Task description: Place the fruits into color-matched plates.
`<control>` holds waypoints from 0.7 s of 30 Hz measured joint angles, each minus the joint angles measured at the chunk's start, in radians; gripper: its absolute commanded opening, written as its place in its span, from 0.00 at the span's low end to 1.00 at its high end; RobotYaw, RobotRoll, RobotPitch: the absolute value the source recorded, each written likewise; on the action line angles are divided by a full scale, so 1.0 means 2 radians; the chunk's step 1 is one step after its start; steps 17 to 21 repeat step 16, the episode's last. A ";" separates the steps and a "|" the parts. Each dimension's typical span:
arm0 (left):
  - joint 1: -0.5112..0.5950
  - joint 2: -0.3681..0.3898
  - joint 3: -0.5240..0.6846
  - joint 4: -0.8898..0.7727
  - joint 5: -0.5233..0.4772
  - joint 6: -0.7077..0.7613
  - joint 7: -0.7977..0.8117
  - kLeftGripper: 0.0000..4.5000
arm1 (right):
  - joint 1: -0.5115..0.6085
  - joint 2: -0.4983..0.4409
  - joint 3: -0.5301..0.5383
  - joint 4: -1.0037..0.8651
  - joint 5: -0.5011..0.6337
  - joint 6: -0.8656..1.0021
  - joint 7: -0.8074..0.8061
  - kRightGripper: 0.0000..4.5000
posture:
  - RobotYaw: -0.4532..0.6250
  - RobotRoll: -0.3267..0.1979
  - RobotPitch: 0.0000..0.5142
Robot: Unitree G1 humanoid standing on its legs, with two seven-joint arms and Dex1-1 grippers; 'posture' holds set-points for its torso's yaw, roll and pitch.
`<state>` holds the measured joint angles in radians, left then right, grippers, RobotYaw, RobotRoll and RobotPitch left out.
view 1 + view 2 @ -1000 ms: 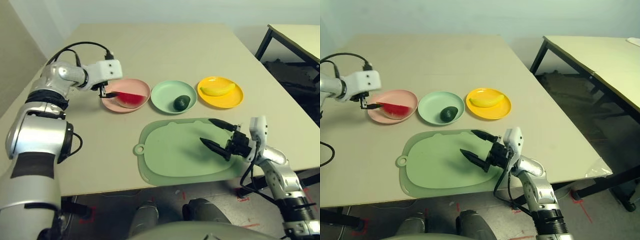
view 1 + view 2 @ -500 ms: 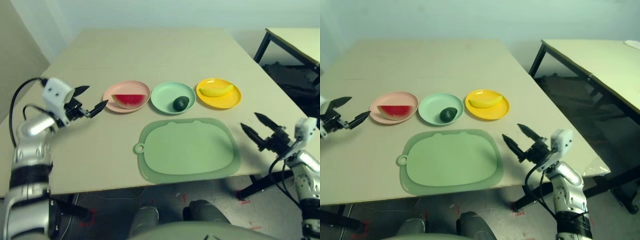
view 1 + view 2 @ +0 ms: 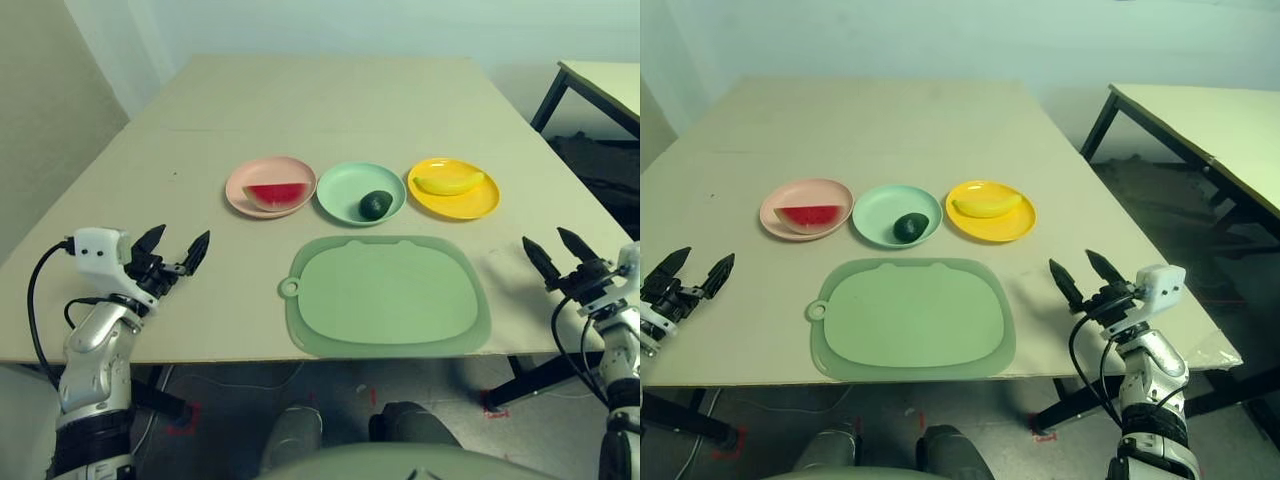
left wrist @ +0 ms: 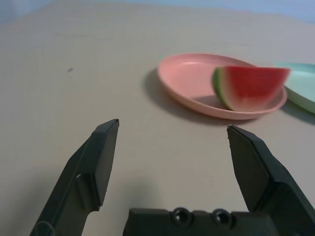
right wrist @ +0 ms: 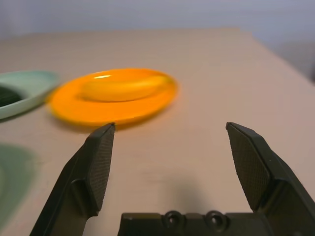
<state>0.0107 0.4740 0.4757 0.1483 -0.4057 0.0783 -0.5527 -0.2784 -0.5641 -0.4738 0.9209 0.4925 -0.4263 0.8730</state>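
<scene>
Left claw [image 3: 180, 243] and right claw [image 3: 551, 243] spread wide and empty, watermelon, avocado and banana beyond them sit color-matched, sorting apparently complete.

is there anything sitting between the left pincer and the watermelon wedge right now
Nothing visible stands between the left pincer and the watermelon wedge; only bare tabletop and the near rim of the pink plate lie there.
</scene>
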 measured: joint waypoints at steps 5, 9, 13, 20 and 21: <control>-0.002 0.014 0.000 0.012 0.006 0.001 0.007 0.99 | -0.021 -0.025 -0.015 0.057 -0.006 -0.017 -0.020 1.00 | 0.51 0.62 0.10; 0.001 0.023 -0.001 0.012 0.014 0.001 0.014 0.99 | -0.028 -0.027 -0.015 0.084 -0.015 -0.023 -0.022 1.00 | 0.52 0.62 0.10; 0.006 0.027 -0.001 0.012 0.016 0.001 0.018 0.99 | -0.030 -0.026 -0.014 0.092 -0.020 -0.028 -0.017 1.00 | 0.53 0.62 0.09; 0.006 0.028 -0.001 0.012 0.016 0.001 0.020 0.99 | -0.033 -0.018 -0.013 0.093 -0.022 -0.031 -0.015 1.00 | 0.53 0.62 0.08; 0.006 0.028 -0.001 0.012 0.016 0.001 0.020 0.99 | -0.033 -0.018 -0.013 0.093 -0.022 -0.031 -0.015 1.00 | 0.53 0.62 0.08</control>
